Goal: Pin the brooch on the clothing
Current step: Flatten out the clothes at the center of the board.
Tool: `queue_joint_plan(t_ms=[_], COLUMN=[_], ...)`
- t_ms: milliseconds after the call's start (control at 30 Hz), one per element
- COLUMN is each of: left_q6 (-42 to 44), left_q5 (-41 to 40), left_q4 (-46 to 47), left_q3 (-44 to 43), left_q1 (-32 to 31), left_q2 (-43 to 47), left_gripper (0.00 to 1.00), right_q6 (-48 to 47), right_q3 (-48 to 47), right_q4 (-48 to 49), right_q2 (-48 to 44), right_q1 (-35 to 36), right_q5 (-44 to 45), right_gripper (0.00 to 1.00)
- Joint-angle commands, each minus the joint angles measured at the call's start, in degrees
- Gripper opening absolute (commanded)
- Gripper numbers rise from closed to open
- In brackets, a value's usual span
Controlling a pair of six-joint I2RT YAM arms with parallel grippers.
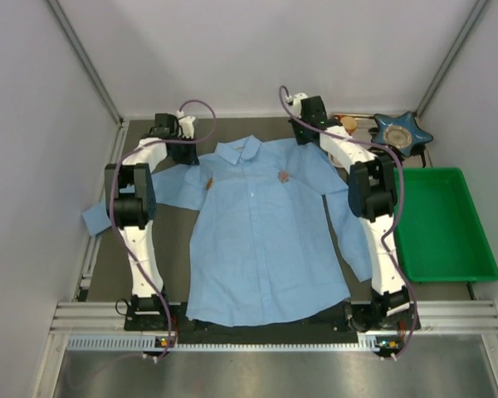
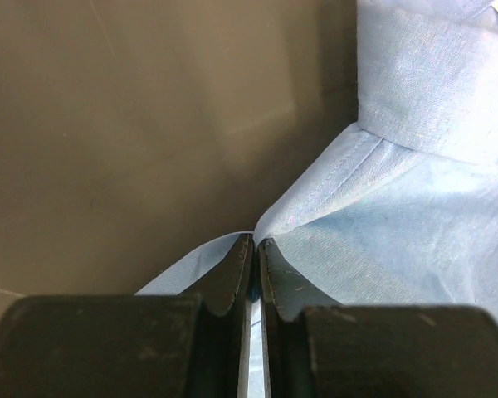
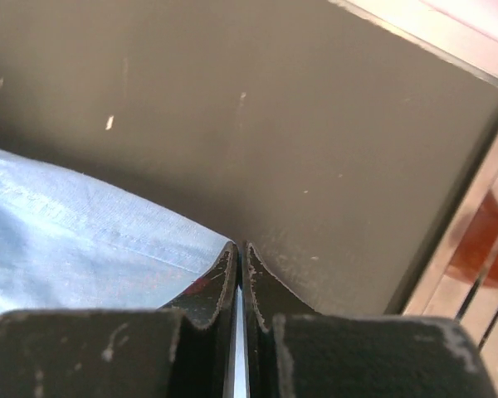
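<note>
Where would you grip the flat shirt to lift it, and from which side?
Pinch a shoulder edge beside the collar, probably coming in low from the far side. The shirt lies spread flat, so only its hemmed edges give a thin fold to close on.

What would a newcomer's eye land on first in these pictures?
A light blue shirt lies spread flat across the middle of the dark table, collar at the far side. The left pincer and right pincer each pinch a shoulder edge. A bright green tray sits at the right.
</note>
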State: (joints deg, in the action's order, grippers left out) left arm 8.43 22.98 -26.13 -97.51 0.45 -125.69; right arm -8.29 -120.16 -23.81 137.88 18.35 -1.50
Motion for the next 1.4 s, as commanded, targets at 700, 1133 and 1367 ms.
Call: queue_joint_plan(t_ms=[700,1133,1367], left_q6=[23.5,23.5,24.3], left_q5=[-7.1,-19.6,-21.3], left_q4=[-18.1,-13.0,-14.2], left_q3=[6.1,26.8,31.0], left_q1=[14.0,24.9,29.0], left_q2=[8.0,17.6,20.3], left_gripper=[0.59,0.21,0.13], right_q6=[0.8,-0.1,-0.3], right_q3=[5.9,8.4,8.8], right_q4=[8.1,7.9,7.6], right_q2=[-6.5,-6.8,-6.9], right_q1=[-0.5,-0.3,-0.3], right_q5=[17.4,14.8,14.8], right_gripper=[0.0,0.0,0.0])
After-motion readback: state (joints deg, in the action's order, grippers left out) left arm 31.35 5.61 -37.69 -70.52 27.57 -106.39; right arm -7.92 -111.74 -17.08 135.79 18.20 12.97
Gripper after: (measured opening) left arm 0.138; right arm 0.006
